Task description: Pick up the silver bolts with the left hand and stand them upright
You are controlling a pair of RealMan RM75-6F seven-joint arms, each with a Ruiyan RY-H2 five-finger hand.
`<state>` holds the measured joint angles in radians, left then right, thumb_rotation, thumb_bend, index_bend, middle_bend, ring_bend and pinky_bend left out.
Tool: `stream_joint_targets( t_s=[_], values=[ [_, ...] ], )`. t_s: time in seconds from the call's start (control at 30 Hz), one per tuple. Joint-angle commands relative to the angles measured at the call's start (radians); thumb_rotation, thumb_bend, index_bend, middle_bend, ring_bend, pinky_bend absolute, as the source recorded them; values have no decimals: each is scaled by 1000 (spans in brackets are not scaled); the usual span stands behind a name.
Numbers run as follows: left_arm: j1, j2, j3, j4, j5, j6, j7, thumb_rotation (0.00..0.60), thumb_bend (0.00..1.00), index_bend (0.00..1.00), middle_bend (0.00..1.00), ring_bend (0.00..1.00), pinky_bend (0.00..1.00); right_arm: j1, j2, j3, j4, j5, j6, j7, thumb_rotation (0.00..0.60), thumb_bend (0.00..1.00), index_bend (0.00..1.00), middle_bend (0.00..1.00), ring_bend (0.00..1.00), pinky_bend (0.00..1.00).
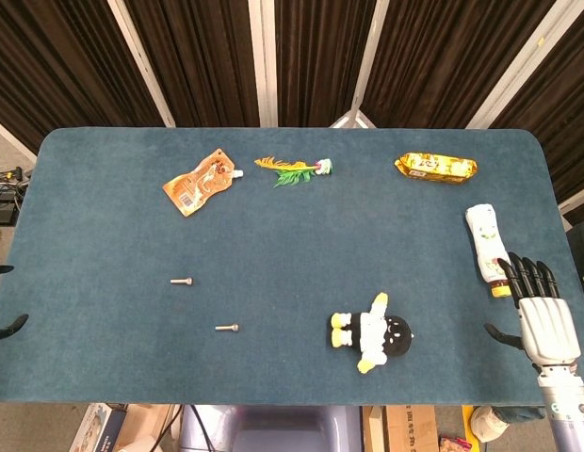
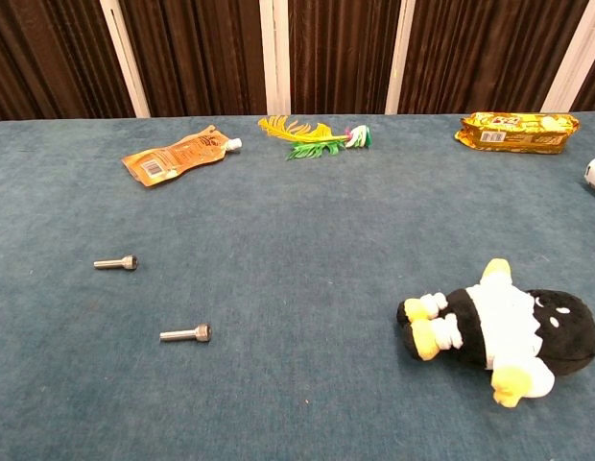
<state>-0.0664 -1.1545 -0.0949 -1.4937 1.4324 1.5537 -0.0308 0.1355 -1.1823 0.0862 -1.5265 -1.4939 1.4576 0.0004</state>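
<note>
Our right hand (image 1: 546,318) sits at the table's (image 1: 104,188) right edge at about four o'clock, fingers (image 1: 523,275) straight, apart, holding nothing, tips just beside the cap of a white bottle (image 1: 486,247); of our left hand (image 1: 5,328) only dark tips show at the left edge, state unclear. Both silver bolts (image 1: 182,281) (image 1: 226,328) lie flat at about eight o'clock, well apart from either hand. A penguin toy (image 1: 372,334) lies at five o'clock; orange pouch (image 1: 198,184), feather (image 1: 292,169) and gold packet (image 1: 435,168) run along the far side.
</note>
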Motion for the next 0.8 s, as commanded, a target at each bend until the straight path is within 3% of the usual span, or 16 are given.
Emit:
stream_joint_targets(
  t_s=[0.03, 0.57, 0.7, 0.8],
  values=[
    [1, -3, 1, 0, 1, 1, 7, 600, 234, 286, 0, 0, 0, 1, -2, 1, 2, 0, 0, 2, 600, 47, 84, 68, 14, 0],
    [-3, -5, -3, -21, -38, -37, 59, 600, 123, 136, 0, 0, 0, 2, -4, 0, 0, 3, -6, 10, 600, 48, 84, 68, 14, 0],
    [-48, -8, 4, -26, -8, -91, 113, 600, 123, 139, 0, 0, 0, 5, -6, -3, -1, 4, -17, 4, 600, 47, 84, 68, 14, 0],
    [-125, -11, -24, -36, -12, -177, 183, 600, 123, 152, 0, 0, 0, 9, -10, -6, -1, 6, -27, -2, 600, 47, 84, 68, 14, 0]
  ],
)
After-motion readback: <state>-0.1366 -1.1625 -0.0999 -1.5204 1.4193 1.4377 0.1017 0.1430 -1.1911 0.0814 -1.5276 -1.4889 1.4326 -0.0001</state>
